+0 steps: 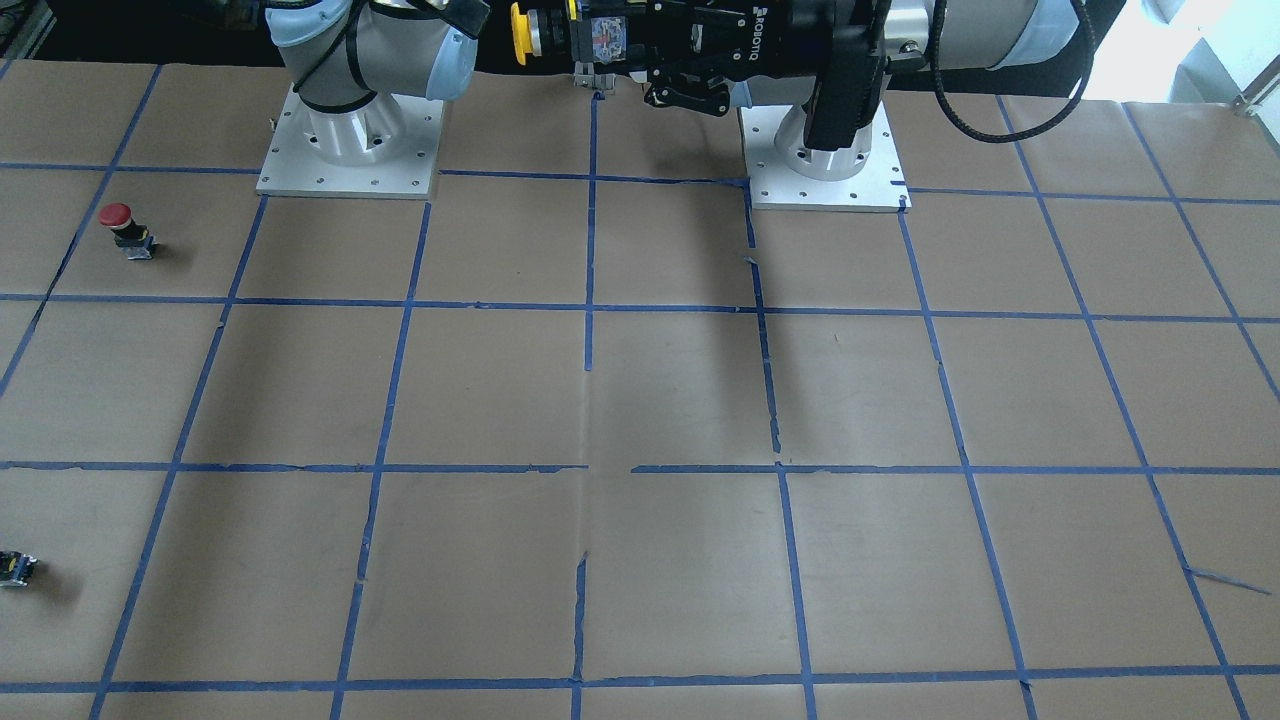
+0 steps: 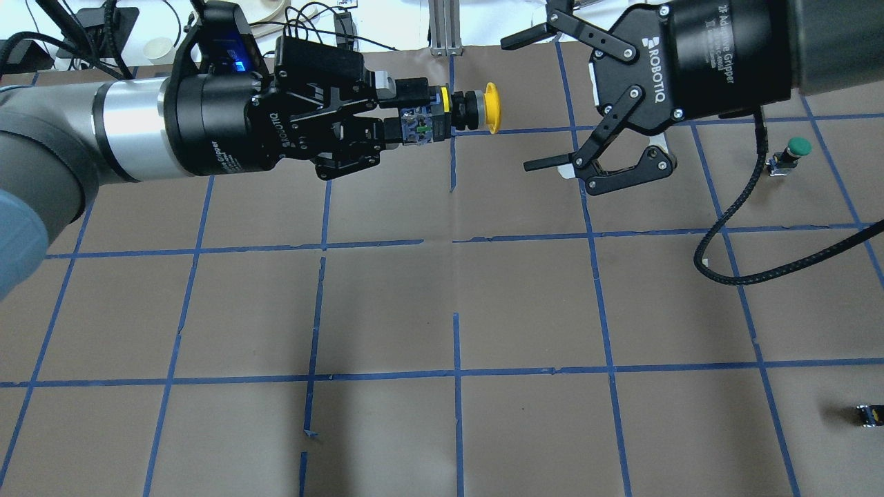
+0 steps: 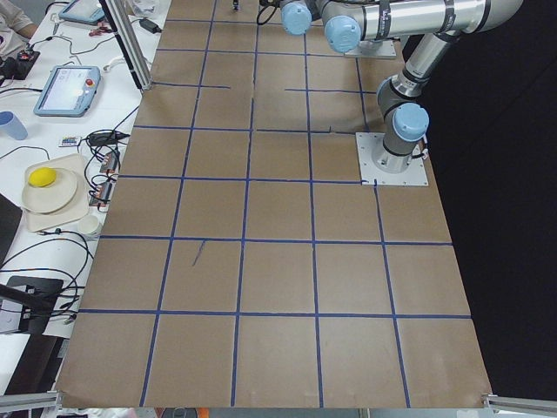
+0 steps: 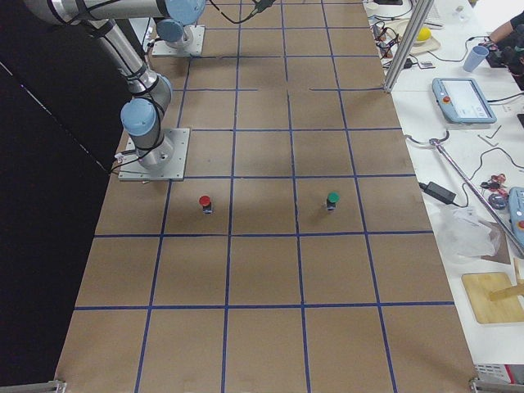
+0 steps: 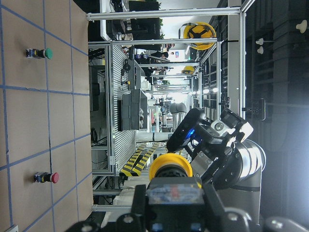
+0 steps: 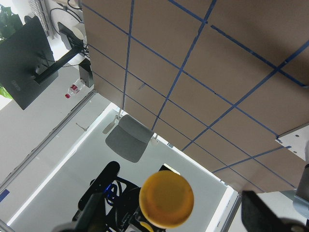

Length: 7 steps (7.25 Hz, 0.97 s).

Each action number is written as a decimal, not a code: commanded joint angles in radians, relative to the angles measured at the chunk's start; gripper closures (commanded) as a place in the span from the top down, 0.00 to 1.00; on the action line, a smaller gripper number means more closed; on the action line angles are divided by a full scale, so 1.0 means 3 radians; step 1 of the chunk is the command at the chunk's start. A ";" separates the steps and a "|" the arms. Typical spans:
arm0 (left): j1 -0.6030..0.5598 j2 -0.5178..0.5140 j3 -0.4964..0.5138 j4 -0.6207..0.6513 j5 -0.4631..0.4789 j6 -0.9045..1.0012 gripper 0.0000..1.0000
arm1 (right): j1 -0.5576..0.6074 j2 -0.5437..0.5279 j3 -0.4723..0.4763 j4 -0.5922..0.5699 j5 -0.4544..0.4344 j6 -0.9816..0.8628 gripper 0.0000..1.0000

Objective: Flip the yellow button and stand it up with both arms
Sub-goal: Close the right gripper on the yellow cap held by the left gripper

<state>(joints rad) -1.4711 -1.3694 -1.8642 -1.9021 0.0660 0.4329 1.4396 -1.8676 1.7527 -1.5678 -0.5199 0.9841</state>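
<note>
The yellow button (image 2: 491, 107) is held horizontally in the air, its yellow cap pointing at my right gripper. My left gripper (image 2: 418, 114) is shut on its black-and-grey body. My right gripper (image 2: 519, 103) is open, its fingertips a short gap from the cap, one above and one below its level. In the front-facing view the button's cap (image 1: 520, 32) shows at the top edge, ahead of the left gripper (image 1: 600, 40). The right wrist view looks straight at the cap (image 6: 166, 198). The left wrist view shows the cap (image 5: 169, 166) from behind.
A green-capped button (image 2: 794, 152) stands on the table at the right, also in the exterior right view (image 4: 332, 199). A red-capped button (image 1: 125, 228) stands near the right arm's base. Its small dark body shows at the top view's right edge, the cap out of frame.
</note>
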 commanded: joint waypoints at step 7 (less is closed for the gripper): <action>0.0000 -0.0007 0.0001 0.0010 -0.0010 0.0019 0.03 | 0.0018 0.0079 0.0012 0.0046 0.0179 0.0064 0.73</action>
<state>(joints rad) -1.4711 -1.3723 -1.8638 -1.8996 0.0640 0.4386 1.4434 -1.8435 1.7551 -1.5569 -0.4664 1.0026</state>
